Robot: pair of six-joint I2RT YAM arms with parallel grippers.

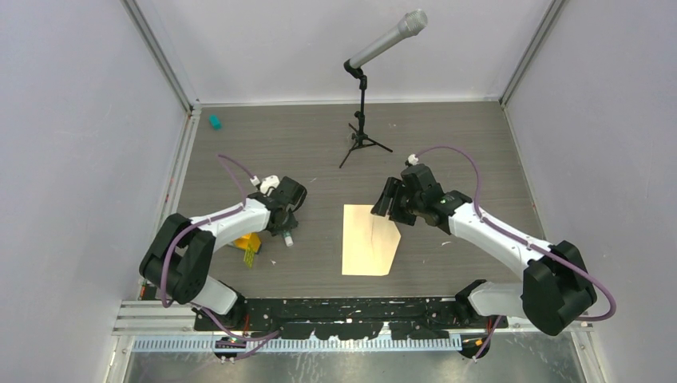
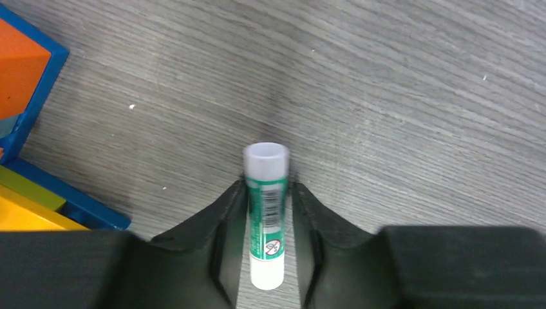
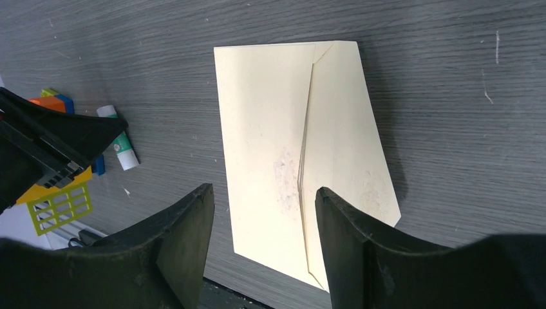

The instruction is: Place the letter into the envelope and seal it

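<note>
Toy blocks sit farthest left of the envelope, which lies flat on the table with its flap open. Between blocks and envelope, the left gripper straddles a glue stick lying on the wood. Its fingers sit close on both sides, but I cannot tell whether they clamp it. Above the envelope's far right corner, the right gripper hangs with jaws spread, holding nothing.

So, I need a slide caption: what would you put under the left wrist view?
A green-labelled glue stick lies on the grey table, flanked by the fingers of the left gripper.
</note>
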